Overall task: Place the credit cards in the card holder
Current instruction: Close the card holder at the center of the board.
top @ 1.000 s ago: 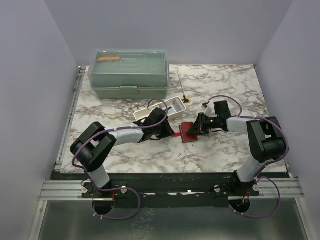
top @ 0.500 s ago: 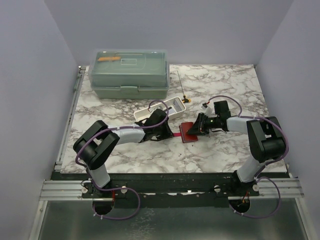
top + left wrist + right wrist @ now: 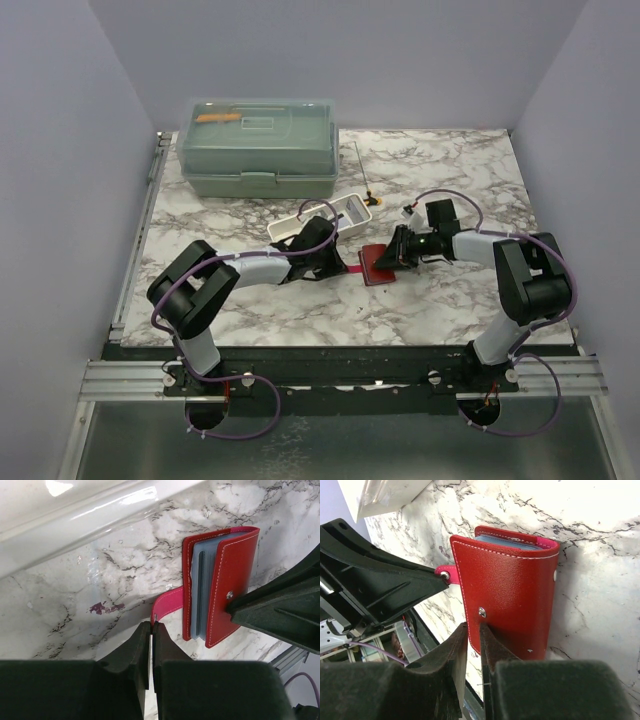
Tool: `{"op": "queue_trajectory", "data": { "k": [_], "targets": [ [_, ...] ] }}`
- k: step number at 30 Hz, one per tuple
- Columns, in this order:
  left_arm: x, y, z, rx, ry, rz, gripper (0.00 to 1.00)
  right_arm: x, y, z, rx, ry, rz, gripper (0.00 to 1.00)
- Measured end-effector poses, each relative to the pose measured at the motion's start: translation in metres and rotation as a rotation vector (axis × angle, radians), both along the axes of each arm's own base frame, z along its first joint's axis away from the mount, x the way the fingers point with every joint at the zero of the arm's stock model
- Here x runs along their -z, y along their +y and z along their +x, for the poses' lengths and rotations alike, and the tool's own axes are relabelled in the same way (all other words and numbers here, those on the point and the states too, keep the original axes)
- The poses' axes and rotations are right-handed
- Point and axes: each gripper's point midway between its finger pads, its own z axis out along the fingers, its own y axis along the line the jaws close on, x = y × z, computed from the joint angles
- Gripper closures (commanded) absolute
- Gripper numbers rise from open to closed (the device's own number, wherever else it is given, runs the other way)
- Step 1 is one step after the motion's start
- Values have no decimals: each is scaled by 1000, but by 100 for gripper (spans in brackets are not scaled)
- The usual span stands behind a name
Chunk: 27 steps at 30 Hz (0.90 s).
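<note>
The red card holder (image 3: 378,264) lies at the table's middle, half open. In the left wrist view the holder (image 3: 235,580) shows light blue-grey credit cards (image 3: 202,595) tucked between its covers. My left gripper (image 3: 151,625) is shut on the end of the holder's pink strap (image 3: 167,605); it sits just left of the holder in the top view (image 3: 345,268). My right gripper (image 3: 473,627) is slightly open against the outside of the holder's red cover (image 3: 510,590), near its snap, and reaches in from the right (image 3: 397,258). Only the cards' edge (image 3: 505,541) shows in the right wrist view.
A white tray (image 3: 320,222) lies just behind the left gripper. A green lidded toolbox (image 3: 257,148) stands at the back left. A thin rod with a yellow tip (image 3: 365,180) lies behind the tray. Grey walls close in both sides.
The left arm's elbow shifted slightly a second ago. Both grippers and the card holder stay where they were.
</note>
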Motion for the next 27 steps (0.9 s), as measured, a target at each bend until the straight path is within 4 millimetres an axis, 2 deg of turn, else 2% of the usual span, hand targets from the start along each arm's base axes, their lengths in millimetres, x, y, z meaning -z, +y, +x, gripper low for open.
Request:
{"op": "queue_trajectory", "data": {
  "k": [1, 5, 8, 12, 15, 20, 23, 27],
  "targets": [
    [-1, -1, 1, 2, -3, 0, 100, 0, 0, 0, 0, 1, -7, 78],
    [-8, -4, 5, 18, -21, 5, 100, -3, -3, 6, 9, -12, -51, 68],
    [-13, -7, 9, 34, -37, 12, 100, -12, -7, 18, 23, -53, -95, 64],
    [-13, -5, 7, 56, -43, 31, 100, -22, -13, 36, 35, -120, -151, 63],
    [-12, -4, 5, 75, -45, 39, 100, -19, -19, 41, 44, -146, -200, 64],
    [-21, -7, 4, 107, -62, 29, 100, -1, -15, 29, 28, -118, -223, 68],
    [-29, -10, 5, 125, -76, 18, 100, 2, -2, 23, 23, -124, -177, 73],
    [-33, -11, 4, 144, -89, 15, 100, 4, 6, 12, 64, -111, -111, 73]
  ]
}}
